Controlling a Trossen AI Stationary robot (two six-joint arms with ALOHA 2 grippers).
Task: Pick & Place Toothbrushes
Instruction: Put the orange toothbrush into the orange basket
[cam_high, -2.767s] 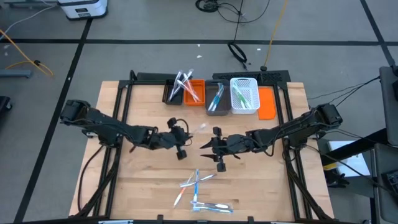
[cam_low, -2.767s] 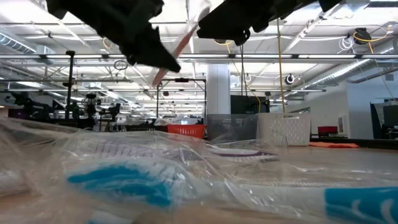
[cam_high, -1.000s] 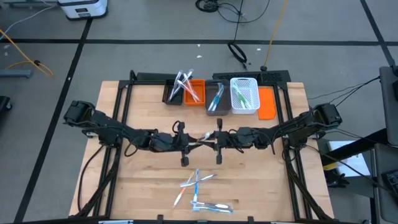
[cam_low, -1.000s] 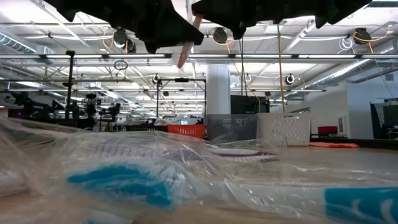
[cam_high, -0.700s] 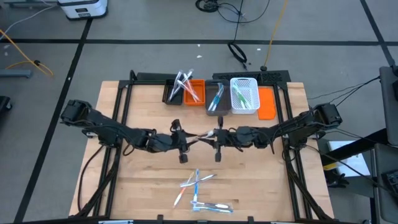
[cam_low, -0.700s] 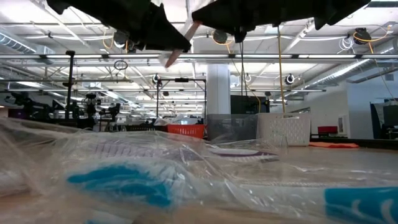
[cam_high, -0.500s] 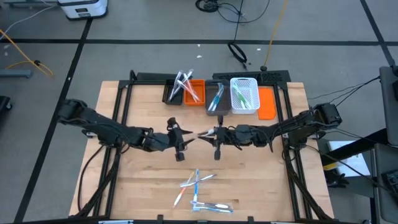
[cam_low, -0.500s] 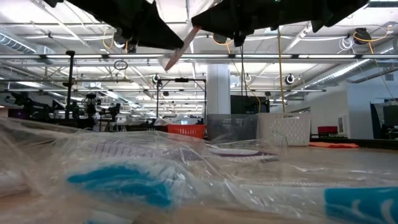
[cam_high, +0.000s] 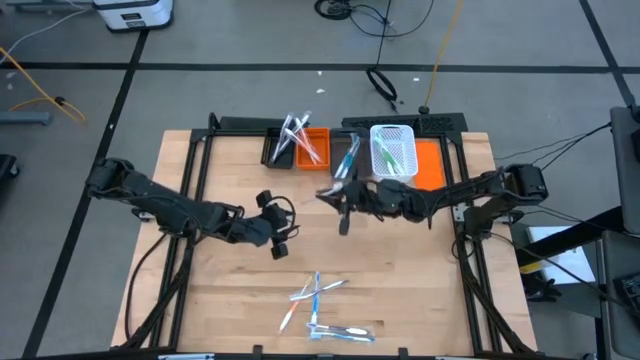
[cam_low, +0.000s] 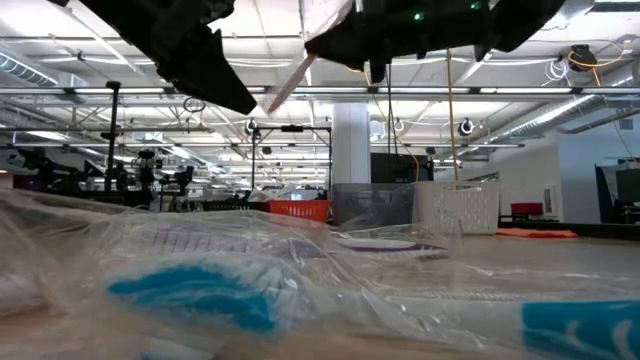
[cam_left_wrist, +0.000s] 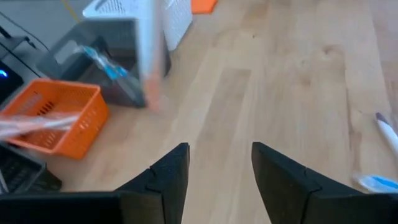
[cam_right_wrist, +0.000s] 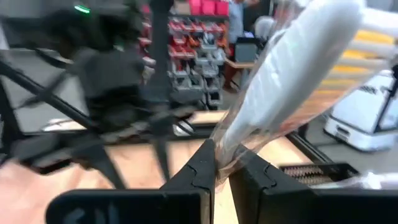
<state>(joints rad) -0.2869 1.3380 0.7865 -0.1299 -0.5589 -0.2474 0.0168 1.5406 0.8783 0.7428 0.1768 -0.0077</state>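
Observation:
A white-and-pink toothbrush (cam_right_wrist: 292, 81) in a clear wrapper is held above the table's middle by my right gripper (cam_high: 338, 200), which is shut on it just in front of the bins. In the low view the toothbrush (cam_low: 288, 80) slants down from that gripper. My left gripper (cam_high: 275, 236) stands open and holds nothing, left of the middle; in its wrist view its fingers (cam_left_wrist: 171, 177) stand apart over bare wood. More wrapped toothbrushes (cam_high: 318, 292) lie flat near the table's near edge, and others lie in the bins. My right gripper pinches the wrapped toothbrush by one end (cam_right_wrist: 227, 155) between its two fingers. The fingers come level from the table's right. The rest of the toothbrush sticks out past the fingertips, tilted and lifted clear of the table.
Along the far edge stand a black bin (cam_high: 279, 148), an orange bin (cam_high: 316, 152), a grey bin (cam_high: 346, 165) and a white basket (cam_high: 393, 155), with a flat orange piece (cam_high: 430, 165) beside them. Bare wood lies between the bins and the near toothbrushes.
Both grippers were on the toothbrush above the table's middle. My left gripper has opened, let go and drawn back toward the table's left. My right gripper, still shut on the toothbrush, has swung it toward the far edge, nearer the grey bin.

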